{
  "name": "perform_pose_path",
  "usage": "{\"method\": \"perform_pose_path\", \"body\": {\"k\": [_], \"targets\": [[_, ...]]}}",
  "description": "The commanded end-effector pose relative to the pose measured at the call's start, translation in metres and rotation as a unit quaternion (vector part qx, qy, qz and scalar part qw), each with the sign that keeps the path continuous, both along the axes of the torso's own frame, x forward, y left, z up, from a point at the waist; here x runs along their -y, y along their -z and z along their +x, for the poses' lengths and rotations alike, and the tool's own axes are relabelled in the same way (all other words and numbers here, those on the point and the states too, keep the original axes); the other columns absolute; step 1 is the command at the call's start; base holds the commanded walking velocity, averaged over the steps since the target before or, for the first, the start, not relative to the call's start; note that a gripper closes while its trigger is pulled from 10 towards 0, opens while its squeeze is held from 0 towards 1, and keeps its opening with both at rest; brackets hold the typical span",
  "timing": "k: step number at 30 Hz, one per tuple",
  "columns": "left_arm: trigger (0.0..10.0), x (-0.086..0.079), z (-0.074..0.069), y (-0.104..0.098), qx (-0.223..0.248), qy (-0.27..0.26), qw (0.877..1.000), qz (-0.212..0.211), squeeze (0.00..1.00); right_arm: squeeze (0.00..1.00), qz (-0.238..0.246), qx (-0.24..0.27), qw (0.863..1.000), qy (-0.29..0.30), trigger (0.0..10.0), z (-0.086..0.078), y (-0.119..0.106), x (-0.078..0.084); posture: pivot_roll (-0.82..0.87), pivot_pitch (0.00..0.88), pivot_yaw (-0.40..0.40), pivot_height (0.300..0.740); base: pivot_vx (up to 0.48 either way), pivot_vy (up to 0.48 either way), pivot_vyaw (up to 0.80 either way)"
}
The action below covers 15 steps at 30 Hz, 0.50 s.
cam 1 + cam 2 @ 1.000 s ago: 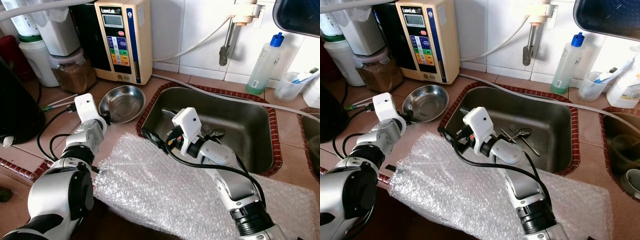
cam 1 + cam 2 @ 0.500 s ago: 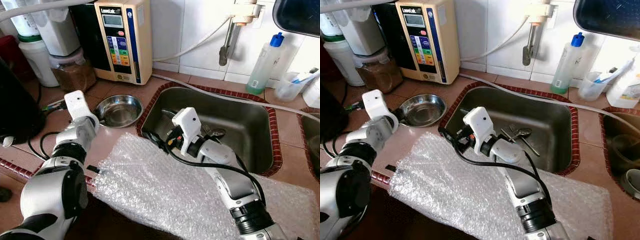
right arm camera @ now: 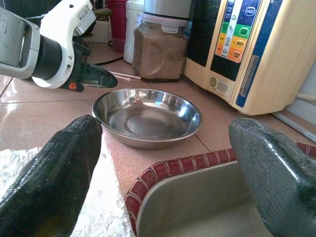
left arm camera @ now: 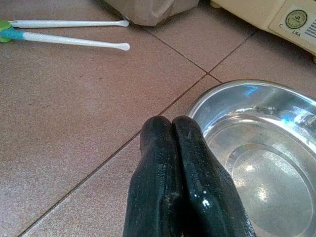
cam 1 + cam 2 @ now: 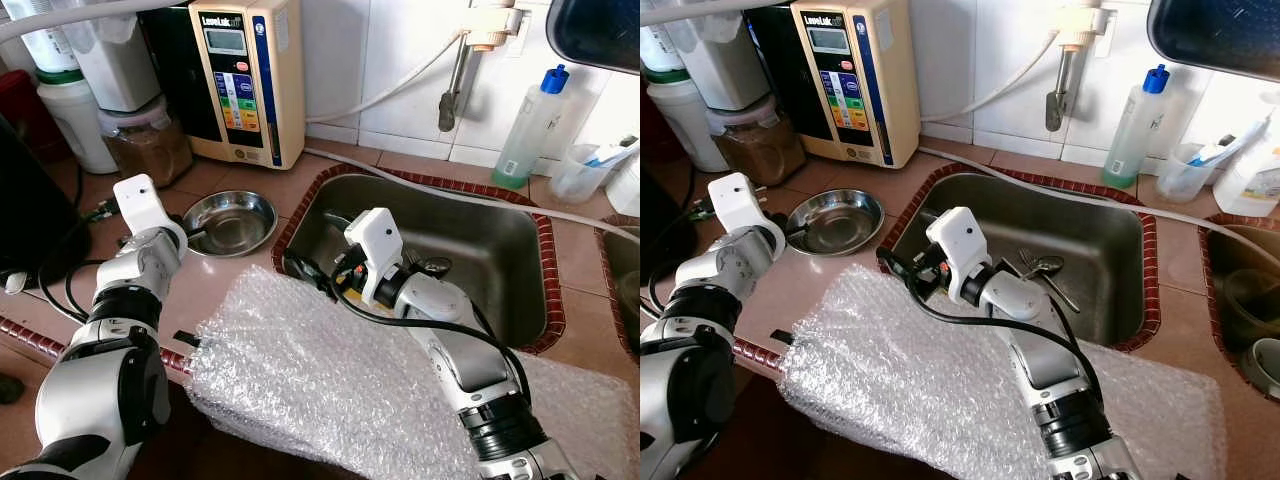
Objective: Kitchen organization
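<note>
Since the earlier pictures, the steel bowl (image 5: pixel 229 217) sits flat on the desk (image 5: pixel 240 280) and farther left, and the left end effector (image 4: pixel 183 148) has pulled back to the bowl's left edge.

Now the left end effector has its two black fingers pressed together, with nothing between them. Its tips are just beside the bowl's rim, at about 9 o'clock from the bowl. I cannot tell if they touch the rim. The bowl lies in front of the tan water machine (image 5: pixel 245 75), with the sink (image 5: pixel 500 250) at its 3 o'clock.

The right end effector (image 3: pixel 163 163) has its fingers spread wide and holds nothing. It hangs over the near left corner of the sink, by the bubble wrap (image 5: pixel 330 380). The bowl is at about 10 o'clock from it, a little way off.

A spoon (image 5: pixel 1040 266) and other cutlery lie in the sink. Two white swabs (image 4: pixel 74 38) lie on the desk.

I think the tidying is only partly done. The bowl looks moved aside, but the cutlery and the bubble wrap are not yet put away.
</note>
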<state>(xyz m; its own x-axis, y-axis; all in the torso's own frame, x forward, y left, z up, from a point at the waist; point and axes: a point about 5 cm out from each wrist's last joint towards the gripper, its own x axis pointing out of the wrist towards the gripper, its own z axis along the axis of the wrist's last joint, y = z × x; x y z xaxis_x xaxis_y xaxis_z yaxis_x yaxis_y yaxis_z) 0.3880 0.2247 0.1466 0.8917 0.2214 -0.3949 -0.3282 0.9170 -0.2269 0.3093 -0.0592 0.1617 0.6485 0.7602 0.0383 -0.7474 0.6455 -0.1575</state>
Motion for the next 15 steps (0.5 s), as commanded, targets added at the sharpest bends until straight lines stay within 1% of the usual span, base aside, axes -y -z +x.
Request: {"method": "perform_pose_path", "body": {"k": [1,2,3,4,5,7,8,10,15], "targets": [[1.6,-0.0004,-0.0002,-0.0029,0.010,-0.003,1.000,-0.007,0.00,0.61,-0.001,0.008,1.000,-0.003,10.0,0.0023,-0.0042,-0.0014,0.06,0.000,0.069,0.740,0.000,0.000,0.00],[3.3,0.0000,0.0000,-0.0035,0.011,-0.002,1.000,-0.003,0.00,0.61,-0.001,0.008,1.000,-0.003,10.0,0.0024,-0.0043,-0.0015,0.06,0.000,0.069,0.740,0.000,0.000,0.00],[2.7,0.0008,0.0001,-0.0041,0.013,-0.001,1.000,-0.001,0.19,0.61,-0.001,0.008,1.000,-0.003,10.0,0.0025,-0.0043,-0.0017,0.06,0.000,0.069,0.740,0.000,0.000,0.00],[2.7,0.0011,0.0000,-0.0041,0.013,-0.002,1.000,-0.001,0.19,0.61,-0.001,0.008,1.000,-0.003,10.0,0.0026,-0.0042,-0.0017,0.06,0.000,0.067,0.740,0.000,0.000,0.00],[4.3,0.0019,0.0000,-0.0040,0.012,-0.001,1.000,-0.006,0.18,0.61,-0.002,0.008,1.000,-0.003,10.0,0.0026,-0.0039,-0.0017,0.06,0.000,0.067,0.740,0.000,0.000,0.00],[4.3,0.0021,0.0000,-0.0042,0.011,0.000,1.000,-0.006,0.18,0.61,-0.002,0.008,1.000,-0.003,10.0,0.0027,-0.0039,-0.0017,0.06,0.000,0.067,0.740,0.000,0.000,0.00],[10.0,0.0025,0.0003,-0.0056,0.019,0.000,1.000,-0.013,1.00,0.61,-0.002,0.008,1.000,-0.003,10.0,0.0029,-0.0040,-0.0017,0.06,0.000,0.067,0.740,0.000,0.000,0.00],[10.0,0.0024,0.0006,-0.0067,0.024,0.000,1.000,-0.017,1.00,0.61,-0.002,0.009,1.000,-0.002,10.0,0.0032,-0.0042,-0.0019,0.06,0.000,0.066,0.740,0.000,0.000,0.00],[10.0,0.0045,0.0003,-0.0062,0.017,0.001,1.000,-0.019,1.00,0.61,-0.001,0.011,1.000,-0.002,10.0,0.0039,-0.0049,-0.0031,0.06,0.000,0.066,0.740,0.000,0.000,0.00]]}}
